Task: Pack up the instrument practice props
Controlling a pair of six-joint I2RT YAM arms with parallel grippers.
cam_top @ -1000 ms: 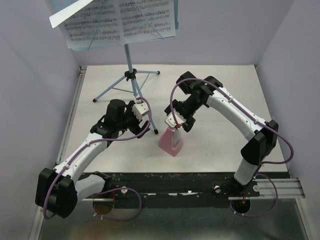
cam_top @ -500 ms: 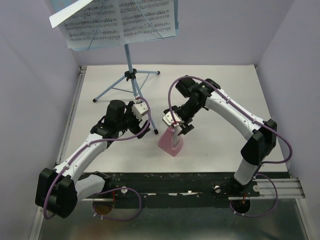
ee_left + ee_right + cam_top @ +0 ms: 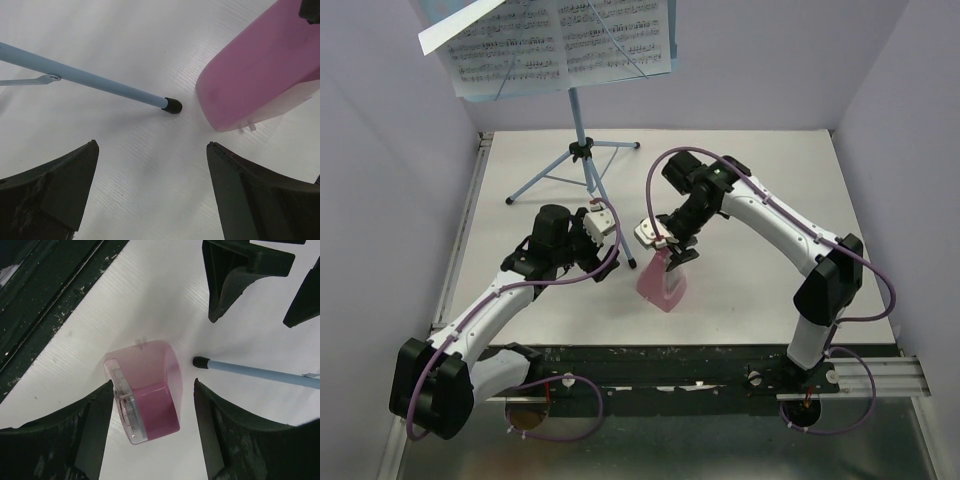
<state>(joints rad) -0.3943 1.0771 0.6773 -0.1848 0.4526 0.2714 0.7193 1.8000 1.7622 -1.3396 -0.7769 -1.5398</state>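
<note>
The light-blue music stand [image 3: 577, 115] is upright at the back of the table, with white sheet-music pages [image 3: 560, 40] on its desk. One of its legs [image 3: 90, 77] ends in a black foot [image 3: 200, 361] close to the pink metronome [image 3: 662, 282]. My right gripper [image 3: 668, 255] hangs over the metronome [image 3: 150, 400], open. Its fingers straddle it, the left finger [image 3: 95, 420] next to the clear face and the right finger apart. My left gripper [image 3: 151, 144] is open over bare table just left of the metronome [image 3: 260, 75].
The white table [image 3: 770, 180] is walled in by pale lilac panels [image 3: 900, 90] at the back and both sides. A black rail [image 3: 660, 365] runs along the near edge. The left gripper's fingers [image 3: 240, 275] are close beside my right gripper.
My right gripper has moved left and down over the metronome, and its jaws have narrowed around it. The left arm has barely shifted.
</note>
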